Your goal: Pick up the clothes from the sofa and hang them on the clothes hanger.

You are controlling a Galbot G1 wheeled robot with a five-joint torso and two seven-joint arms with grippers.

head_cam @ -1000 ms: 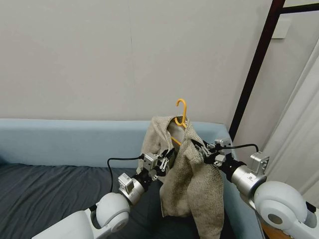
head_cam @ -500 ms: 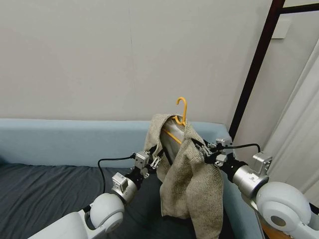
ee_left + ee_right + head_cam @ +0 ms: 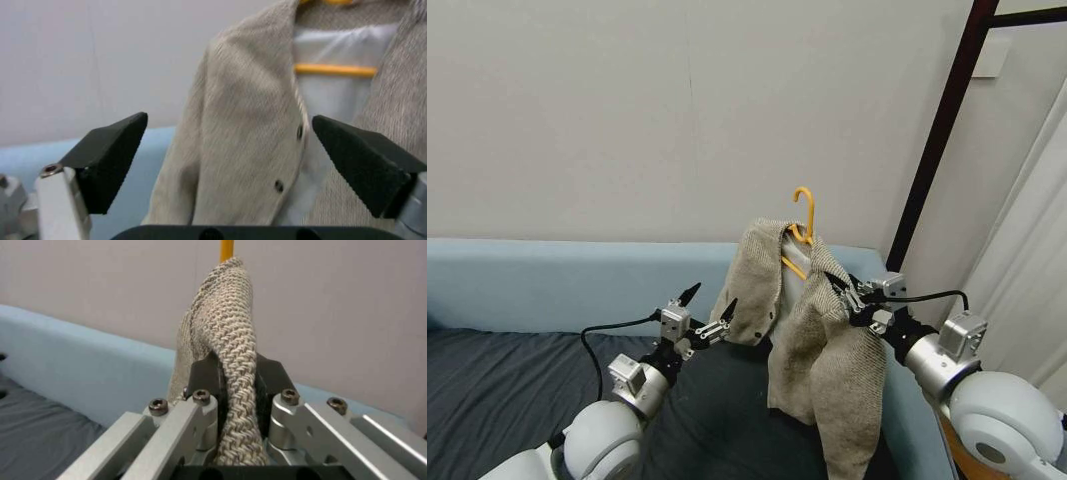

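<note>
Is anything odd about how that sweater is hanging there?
Yes: the sweater sits lopsided on the orange hanger, whose hook catches nothing; the right gripper pinches the knit, the left gripper is open beside it.

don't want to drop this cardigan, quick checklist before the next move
1. The right gripper shut on the cardigan: ok, knit pinched between its fingers.
2. The hanger also held under the knit: cannot tell.
3. The cardigan draped over both sides of the hanger: ok.
4. The hanger's hook clear above the collar: ok.
5. The left gripper open, apart from the cardigan: ok.
6. The hem clear of the sofa: cannot tell.
</note>
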